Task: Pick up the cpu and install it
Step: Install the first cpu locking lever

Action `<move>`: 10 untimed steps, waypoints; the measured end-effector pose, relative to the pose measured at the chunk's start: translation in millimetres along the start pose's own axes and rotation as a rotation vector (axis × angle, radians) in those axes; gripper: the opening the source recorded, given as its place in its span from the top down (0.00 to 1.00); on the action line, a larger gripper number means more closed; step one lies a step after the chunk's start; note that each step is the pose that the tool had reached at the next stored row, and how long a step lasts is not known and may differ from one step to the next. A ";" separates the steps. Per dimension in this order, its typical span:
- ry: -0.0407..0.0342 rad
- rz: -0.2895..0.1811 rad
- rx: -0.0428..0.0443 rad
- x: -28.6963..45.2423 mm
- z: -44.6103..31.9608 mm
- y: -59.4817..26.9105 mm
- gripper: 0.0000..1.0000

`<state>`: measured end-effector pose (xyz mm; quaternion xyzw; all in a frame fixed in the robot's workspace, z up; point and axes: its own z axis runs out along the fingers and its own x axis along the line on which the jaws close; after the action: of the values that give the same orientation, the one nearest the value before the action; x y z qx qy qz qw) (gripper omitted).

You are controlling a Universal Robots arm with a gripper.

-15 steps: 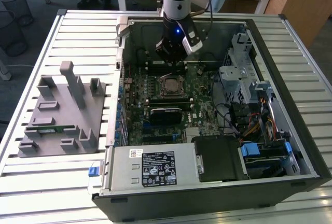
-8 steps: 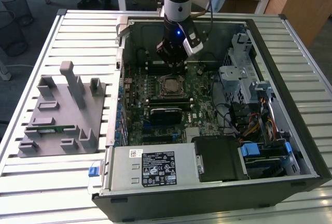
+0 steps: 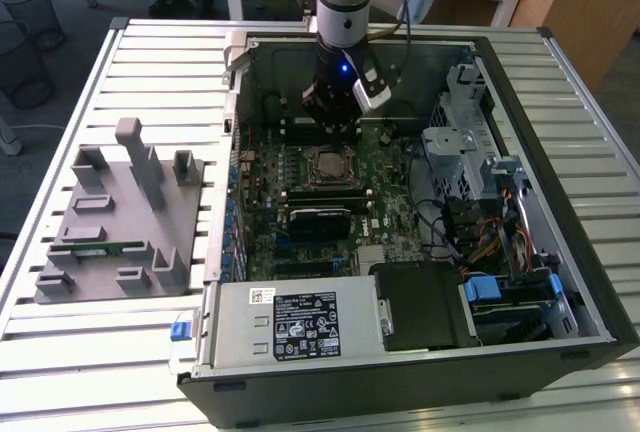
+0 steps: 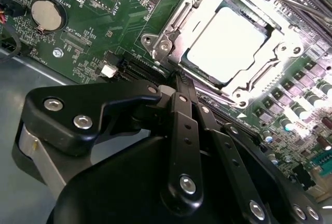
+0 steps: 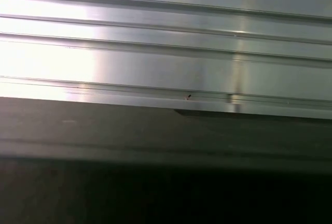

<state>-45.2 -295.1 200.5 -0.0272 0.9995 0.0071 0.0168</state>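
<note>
Silver cpu (image 4: 226, 44) already sitting in the motherboard (image 3: 390, 214) socket (image 4: 232, 45), framed by the metal bracket. Black gripper (image 4: 179, 81) parked just beside it, empty; can't tell if pinched together or spread.

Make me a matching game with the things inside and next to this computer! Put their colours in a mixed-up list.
Things:
1. cpu
2. circuit board
3. gripper
4. parts holder beside the computer case

Colours:
A. green
B. grey
C. black
D. pale silver

Pairs: 1-D, 2-A, 3-C, 4-B
</note>
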 end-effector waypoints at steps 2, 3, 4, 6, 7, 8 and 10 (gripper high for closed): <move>0.0006 0.000 0.0000 -0.4 1.5 0.0 0.89; 0.0008 -0.001 0.0001 -0.6 1.8 -0.1 0.89; 0.0008 -0.001 0.0001 -0.7 1.8 -0.1 0.89; 0.0009 -0.001 0.0001 -0.7 1.8 -0.1 0.89; 0.0007 -0.001 -0.0001 -0.8 1.8 -0.1 0.89; 0.0007 -0.002 -0.0001 -0.8 1.6 0.0 0.89; 0.0007 -0.002 -0.0001 -0.9 0.8 0.0 0.89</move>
<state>-44.2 -295.1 199.7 -0.0282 0.9994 0.0071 0.0164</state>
